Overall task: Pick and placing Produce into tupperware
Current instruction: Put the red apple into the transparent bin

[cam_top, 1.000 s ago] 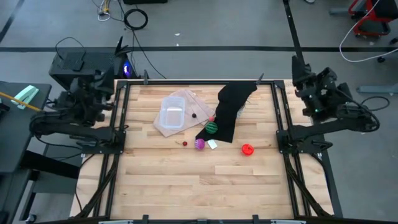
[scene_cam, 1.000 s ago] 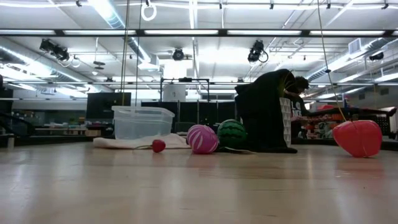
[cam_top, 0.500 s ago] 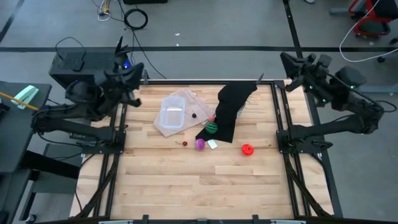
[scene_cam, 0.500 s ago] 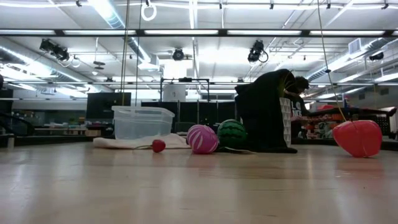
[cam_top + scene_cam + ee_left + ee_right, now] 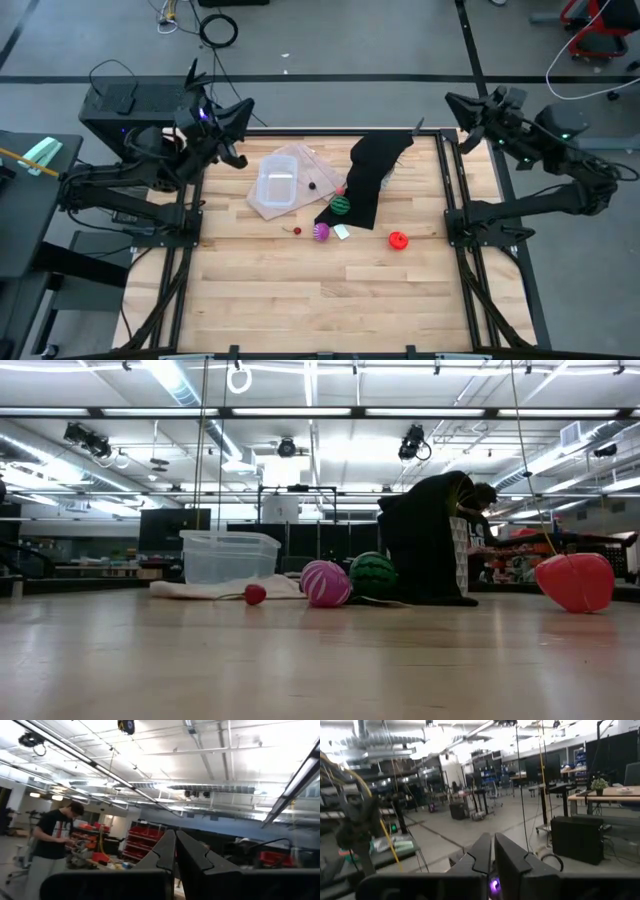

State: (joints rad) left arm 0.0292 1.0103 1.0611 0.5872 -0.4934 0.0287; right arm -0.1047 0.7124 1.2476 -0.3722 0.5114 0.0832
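Both claws are pinched shut on nothing: the left gripper at the table's far-left corner, the right gripper at the far-right. Produce lies mid-table near the tupperware; the green striped piece lies at the black cloth's edge.

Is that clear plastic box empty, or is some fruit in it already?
Empty. The tupperware shows only bare clear plastic from above; the red fruit and green striped fruit lie outside it on the table.

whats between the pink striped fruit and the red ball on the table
In the high view, a small white scrap lies just right of the magenta fruit; from there to the red ball it is bare wood, with the black cloth ending just behind.
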